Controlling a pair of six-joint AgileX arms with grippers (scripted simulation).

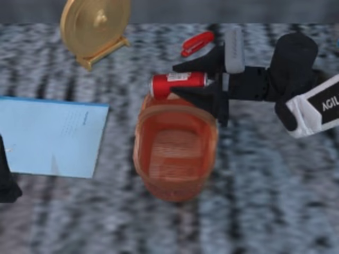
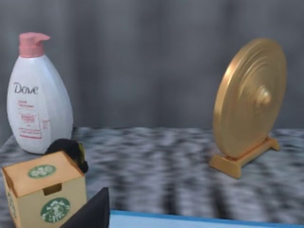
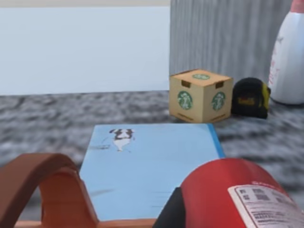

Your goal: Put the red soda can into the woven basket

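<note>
My right gripper (image 1: pixel 198 80) clamps the small red cylindrical soda can (image 1: pixel 177 83) sideways, above the far rim of the orange-brown woven oval basket (image 1: pixel 142 138), presumably carried high to clear the handle. Its wrist view adds the handle arch near the can. My left gripper (image 1: pixel 6 180) sits parked at the bench's left edge; I cannot tell its opening.

a rendered tabletop test scene, not a real room: grey mottled table (image 1: pixel 265 185), blank grey walls, and a random mix of props, a gold disc (image 1: pixel 95 24), blue sheet (image 1: pixel 50 135), lotion bottle (image 2: pixel 38 99), all left of the right claw (image 1: pixel 193 79).
</note>
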